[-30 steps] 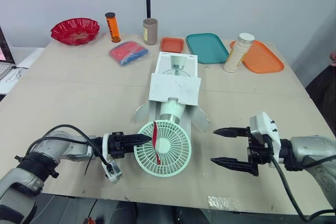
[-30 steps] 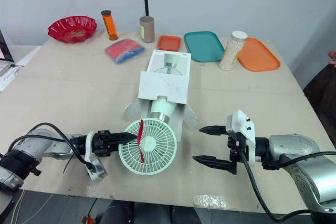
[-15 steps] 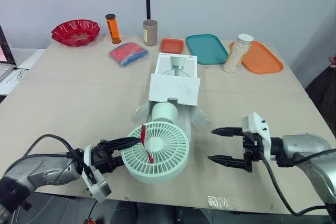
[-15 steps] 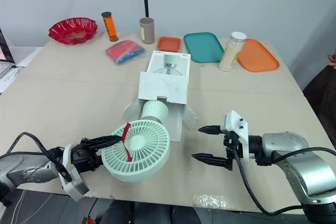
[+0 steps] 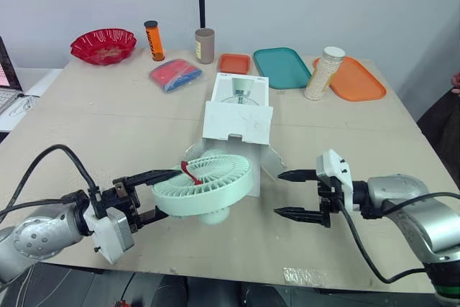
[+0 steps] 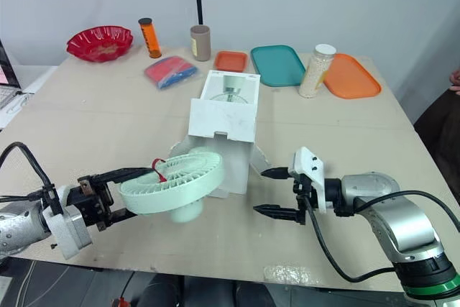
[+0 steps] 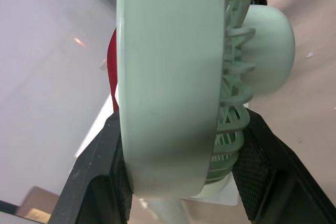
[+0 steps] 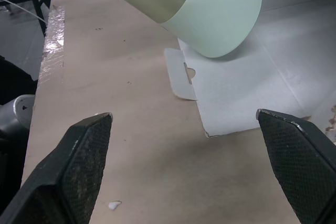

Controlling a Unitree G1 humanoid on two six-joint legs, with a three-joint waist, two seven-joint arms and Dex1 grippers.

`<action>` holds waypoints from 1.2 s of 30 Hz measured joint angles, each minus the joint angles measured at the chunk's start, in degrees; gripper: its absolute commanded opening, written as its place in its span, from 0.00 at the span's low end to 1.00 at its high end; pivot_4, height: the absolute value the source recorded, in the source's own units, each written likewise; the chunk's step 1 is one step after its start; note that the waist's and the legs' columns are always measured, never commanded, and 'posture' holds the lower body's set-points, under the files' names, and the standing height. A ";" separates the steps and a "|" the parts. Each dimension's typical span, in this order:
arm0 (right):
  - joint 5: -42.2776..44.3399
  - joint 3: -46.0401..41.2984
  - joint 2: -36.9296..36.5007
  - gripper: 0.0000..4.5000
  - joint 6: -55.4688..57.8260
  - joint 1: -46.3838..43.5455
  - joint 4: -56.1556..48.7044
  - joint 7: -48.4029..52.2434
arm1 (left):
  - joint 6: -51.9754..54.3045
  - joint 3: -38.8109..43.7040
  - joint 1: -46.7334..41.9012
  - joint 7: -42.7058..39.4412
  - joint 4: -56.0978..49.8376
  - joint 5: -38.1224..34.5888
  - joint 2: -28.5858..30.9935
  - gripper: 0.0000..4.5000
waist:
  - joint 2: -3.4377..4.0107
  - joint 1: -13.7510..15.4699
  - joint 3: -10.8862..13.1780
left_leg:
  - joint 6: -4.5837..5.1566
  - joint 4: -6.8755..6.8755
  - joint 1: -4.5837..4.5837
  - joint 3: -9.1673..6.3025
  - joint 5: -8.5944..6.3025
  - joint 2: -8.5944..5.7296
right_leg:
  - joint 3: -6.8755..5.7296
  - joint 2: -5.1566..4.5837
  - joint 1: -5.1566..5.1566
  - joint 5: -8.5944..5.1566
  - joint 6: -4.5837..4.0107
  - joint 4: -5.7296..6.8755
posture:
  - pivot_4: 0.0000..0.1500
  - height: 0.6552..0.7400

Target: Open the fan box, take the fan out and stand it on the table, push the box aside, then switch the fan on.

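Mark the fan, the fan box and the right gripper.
fan [image 5: 203, 180]: left eye view, middle of its grille.
fan box [image 5: 238, 120]: left eye view, its white top panel.
right gripper [image 5: 277, 193]: left eye view, midway between its fingertips.

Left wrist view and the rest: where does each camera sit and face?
Left eye view: on the head, looking forward and down over the table; both arms, left hand shut on the fan, right hand open.
Right eye view: head's other eye, same scene.
Left wrist view: left wrist, along its fingers, facing the fan's rim.
Right wrist view: right wrist, facing the fan's base and a box flap.
Both wrist views share the fan.
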 measured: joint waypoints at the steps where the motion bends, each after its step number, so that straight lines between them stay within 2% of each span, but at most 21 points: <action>1: -0.17 0.02 0.00 1.00 -0.10 -0.14 0.17 0.03 | 0.36 0.38 0.29 -0.55 -0.50 -0.46 -0.01 0.45 | 0.00 0.01 0.00 | 0.00 0.00 0.00 -0.01 0.00 -0.01 | -0.01 0.00 0.00 0.00 0.00 0.00 | 1.00 0.99; 7: -0.58 0.82 0.60 1.00 -0.85 -1.20 1.12 1.12 | 9.77 11.08 5.96 -7.65 -4.10 -8.32 -2.31 0.45 | 0.03 -0.03 0.02 | 0.00 0.02 0.01 -0.02 0.00 0.02 | 0.00 0.05 0.00 -0.02 -0.02 0.02 | 1.00 0.99; 12: -0.93 1.23 1.16 1.00 -1.62 -2.11 2.39 1.25 | 13.57 16.80 5.89 -12.96 -3.12 -9.41 -5.35 0.45 | 0.02 -0.02 0.02 | 0.01 0.02 0.01 -0.02 0.00 0.02 | 0.01 0.07 0.00 -0.03 -0.02 0.01 | 1.00 0.99; 17: -1.92 2.19 1.82 1.00 -2.33 -3.72 4.13 1.54 | 23.20 23.62 6.49 -18.05 -1.37 -16.38 -8.73 0.45 | 0.02 -0.20 0.03 | 0.04 0.02 0.01 -0.03 -0.03 0.06 | 0.02 0.11 -0.01 -0.04 -0.04 0.01 | 1.00 0.99; 20: -2.58 3.25 2.25 1.00 -3.45 -4.23 4.95 2.55 | 27.33 26.20 6.73 -20.59 -2.63 -18.05 -9.45 0.45 | -0.02 -0.43 0.05 | 0.04 0.02 0.00 -0.07 -0.03 0.07 | -0.01 0.14 -0.01 -0.06 -0.06 0.01 | 1.00 0.99; 26: -3.30 4.40 4.74 1.00 -4.71 -8.30 8.09 3.45 | 42.27 32.70 1.45 -21.34 -2.75 -23.26 -9.61 0.45 | -0.04 -0.92 0.11 | 0.05 0.03 -0.01 -0.11 -0.04 0.07 | -0.01 0.17 -0.03 -0.09 -0.06 0.04 | 1.00 0.99; 36: -3.66 4.56 7.79 1.00 -4.15 -10.79 9.39 3.23 | 58.85 39.55 -6.49 -21.35 7.17 -23.90 -10.97 0.45 | -0.21 -1.20 0.23 | 0.07 -0.01 -0.07 -0.18 -0.06 0.07 | -0.08 0.17 -0.09 -0.14 -0.13 0.04 | 1.00 0.99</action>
